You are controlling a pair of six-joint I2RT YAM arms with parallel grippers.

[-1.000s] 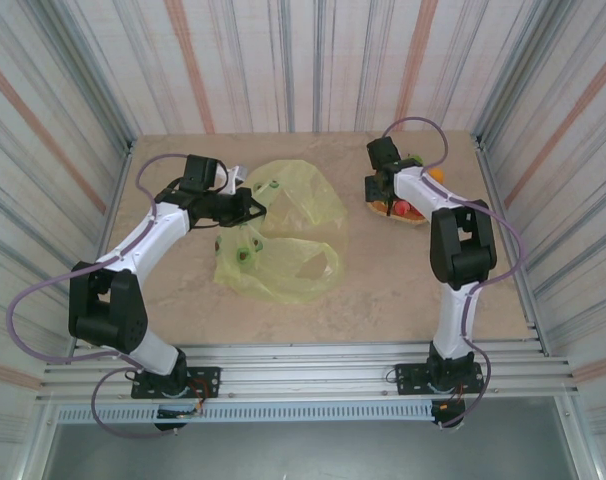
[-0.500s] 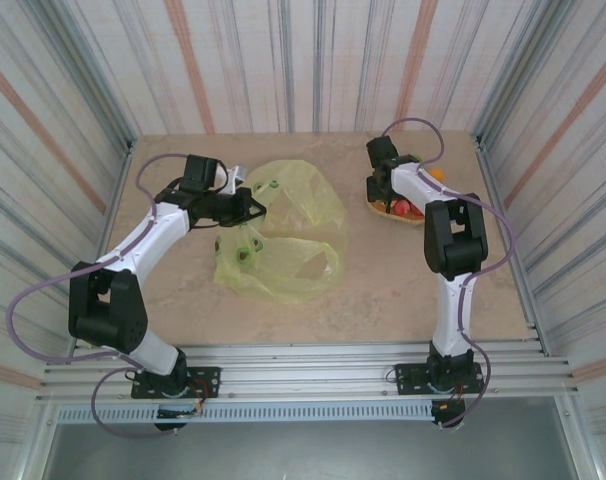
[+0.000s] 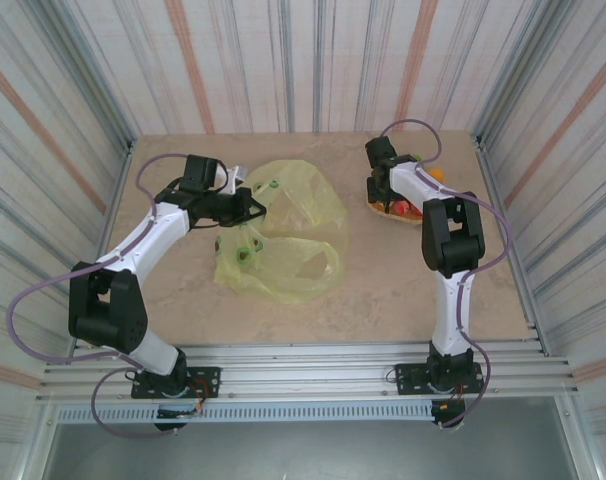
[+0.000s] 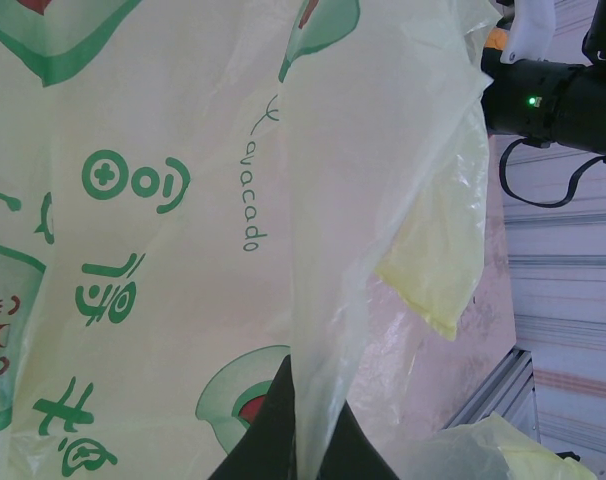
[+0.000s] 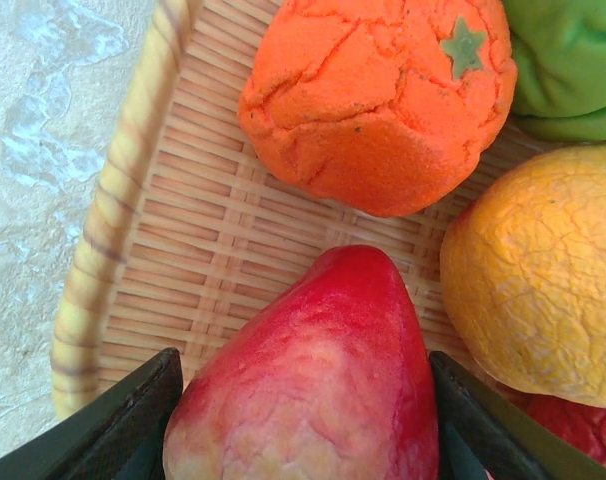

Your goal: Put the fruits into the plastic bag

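- left gripper [image 3: 255, 206] is clamped tight on a fold of the plastic bag [image 3: 288, 240]; in the wrist view the film runs up between its black fingers [image 4: 268, 435]
- bag lies crumpled on the table [image 3: 403, 290], just off centre toward 9 o'clock
- right gripper [image 3: 387, 196] is down over the tray [image 3: 415, 217], 2 o'clock from table centre
- its jaws straddle the red fruit [image 5: 313, 370]; looks like contact, can't tell if it's actually gripped
- around the red one: orange fruit [image 5: 373, 100] at 12 o'clock, green fruit [image 5: 568, 65] at 1, yellow fruit [image 5: 533, 270] at 3, all in the tray
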